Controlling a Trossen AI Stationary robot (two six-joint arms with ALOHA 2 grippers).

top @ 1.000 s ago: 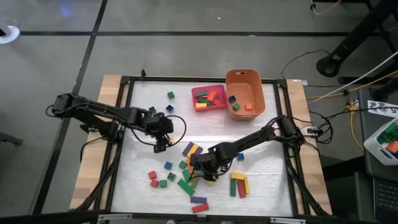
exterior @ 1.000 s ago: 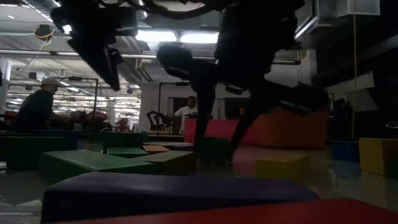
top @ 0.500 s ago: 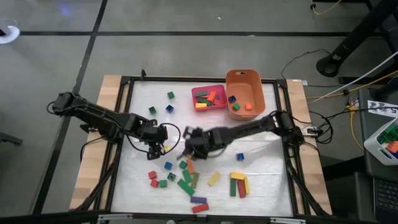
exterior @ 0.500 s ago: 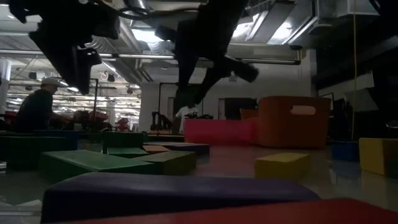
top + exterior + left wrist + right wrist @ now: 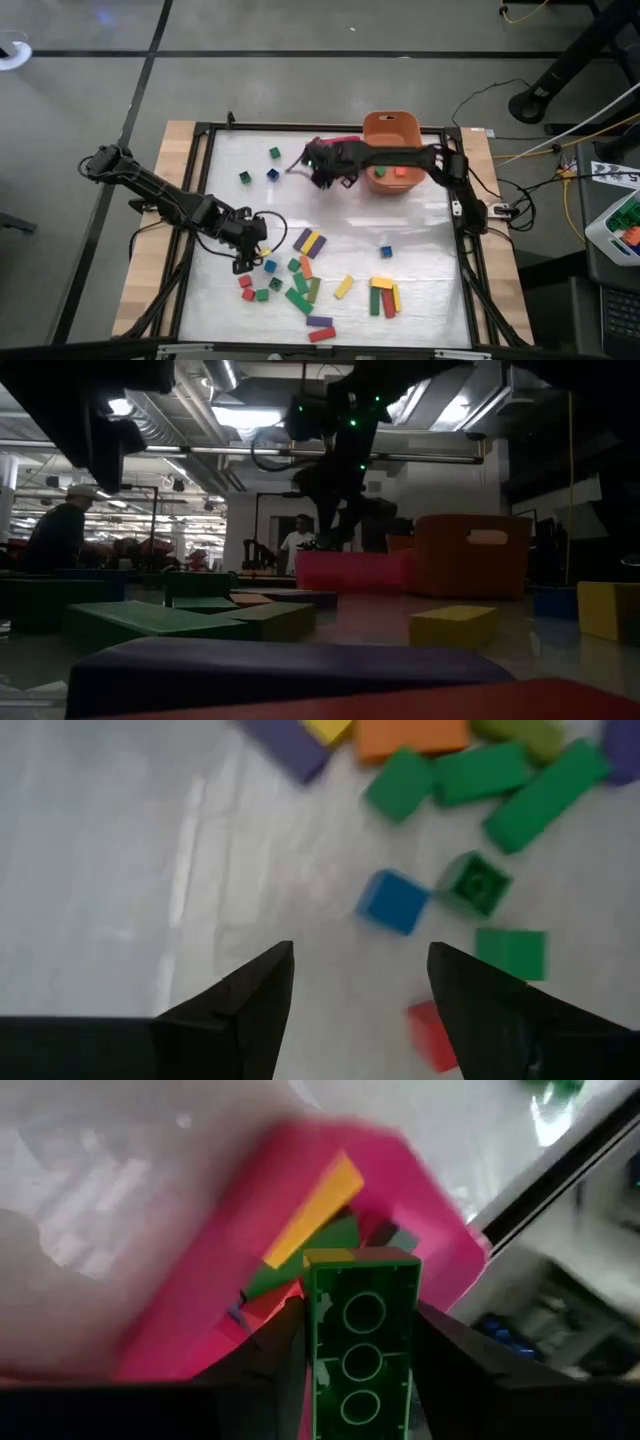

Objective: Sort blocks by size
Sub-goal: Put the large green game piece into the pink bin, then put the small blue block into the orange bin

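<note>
Right claw (image 5: 358, 1330) pinches green bar (image 5: 360, 1340) above pink tray (image 5: 200, 1320); left claw (image 5: 360, 985) gapes empty.

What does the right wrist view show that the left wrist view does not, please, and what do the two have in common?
Only the right wrist view shows the right gripper holding a long green block, hollow underside toward the camera, above the pink tray, where a yellow block already lies among others.

Only the left wrist view shows the left gripper open and empty over loose pieces on the table: a small blue cube, a small red cube and a green cube.

Both show dark fingers over the white table with blocks nearby.
</note>
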